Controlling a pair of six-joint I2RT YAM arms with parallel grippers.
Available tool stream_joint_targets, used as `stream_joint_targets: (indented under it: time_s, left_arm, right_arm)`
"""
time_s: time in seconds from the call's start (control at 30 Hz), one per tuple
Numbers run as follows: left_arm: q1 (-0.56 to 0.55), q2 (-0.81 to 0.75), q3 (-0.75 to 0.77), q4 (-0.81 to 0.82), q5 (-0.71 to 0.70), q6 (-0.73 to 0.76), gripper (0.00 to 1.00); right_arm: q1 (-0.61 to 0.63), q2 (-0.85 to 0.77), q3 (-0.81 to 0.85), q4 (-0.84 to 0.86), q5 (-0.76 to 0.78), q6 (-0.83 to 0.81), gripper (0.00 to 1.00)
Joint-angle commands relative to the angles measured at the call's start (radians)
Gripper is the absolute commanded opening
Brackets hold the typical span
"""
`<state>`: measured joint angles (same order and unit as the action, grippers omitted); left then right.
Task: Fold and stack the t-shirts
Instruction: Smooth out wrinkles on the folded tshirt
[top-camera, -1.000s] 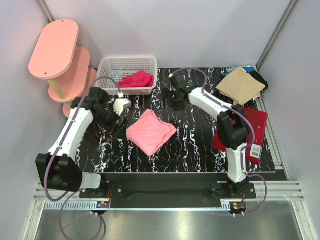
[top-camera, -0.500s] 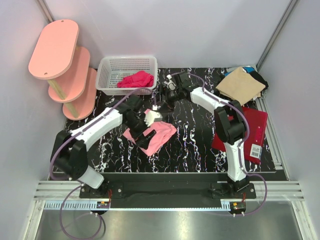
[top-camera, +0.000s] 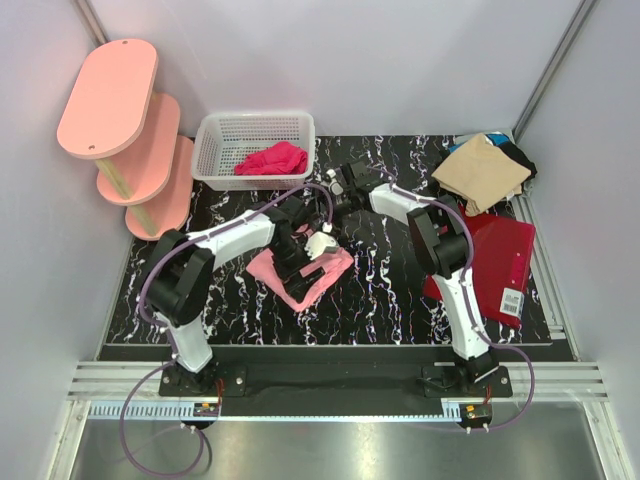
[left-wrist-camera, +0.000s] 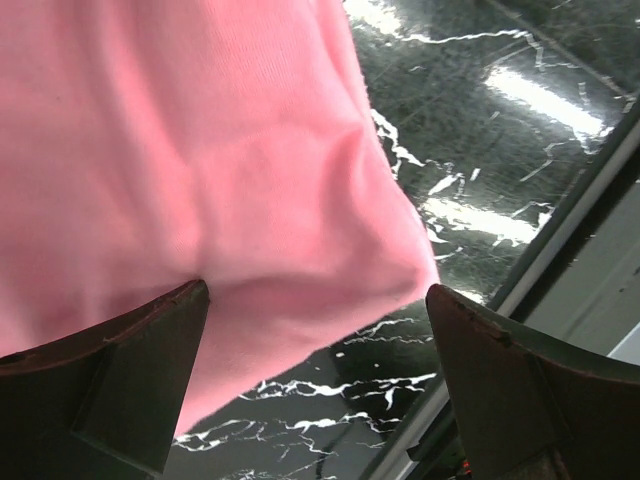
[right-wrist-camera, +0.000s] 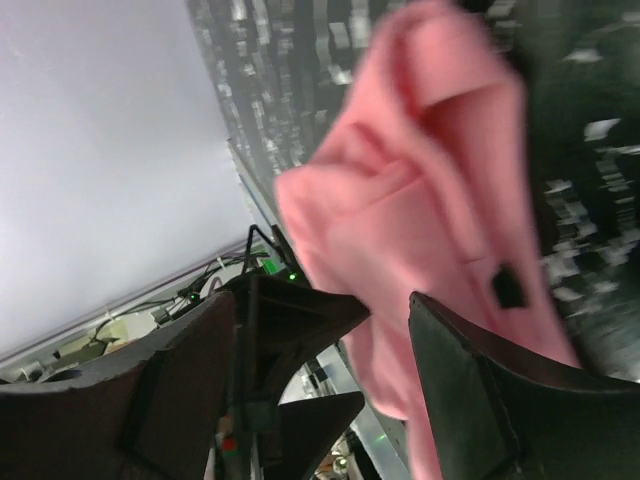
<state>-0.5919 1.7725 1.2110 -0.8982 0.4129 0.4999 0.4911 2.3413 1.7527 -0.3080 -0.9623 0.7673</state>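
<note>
Where pink t-shirt (top-camera: 315, 291) lies, marbled tabletop (top-camera: 380, 290); grey walls (top-camera: 400, 60).

No text, brand or number could be read anywhere. The one printed label was a white tag (top-camera: 512, 303) lying on the near corner of the dark red folder or board, which lay at the right edge of the table (top-camera: 390, 300). The tag carried a block of dark bars like a barcode, with smaller dark marks beside it, all too small to make out. In the right wrist view a small dark square patch (right-wrist-camera: 507, 288) showed on the pink t-shirt (right-wrist-camera: 440, 190); whether it bore any lettering could not be told.
</note>
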Motion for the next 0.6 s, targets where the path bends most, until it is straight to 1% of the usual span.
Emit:
stream_joint_targets:
  time_s: [0.0, 0.2, 0.27, 0.4, 0.47, 0.57]
  left_arm:
    - [-0.003, 0.022, 0.01, 0.022, -0.032, 0.04, 0.99]
    - [-0.003, 0.01, -0.073, 0.021, -0.046, 0.078, 0.99]
    - [-0.003, -0.019, -0.123, 0.021, -0.066, 0.095, 0.99]
    - [0.01, -0.08, -0.229, 0.019, -0.127, 0.127, 0.99]
    - [0.024, -0.111, -0.245, 0.019, -0.164, 0.143, 0.99]
    - [0.067, -0.142, -0.242, 0.004, -0.175, 0.161, 0.99]
  right_arm:
    - [0.009, 0.068, 0.021, 0.014, -0.03, 0.004, 0.77]
    - [0.001, 0.104, -0.033, -0.008, 0.019, -0.042, 0.77]
    - [-0.006, 0.098, -0.073, -0.014, 0.046, -0.056, 0.77]
    - [-0.016, 0.029, -0.16, -0.019, 0.088, -0.085, 0.76]
    - [-0.017, 0.0, -0.211, -0.02, 0.114, -0.098, 0.76]
    - [-0.016, -0.056, -0.268, -0.023, 0.154, -0.115, 0.76]
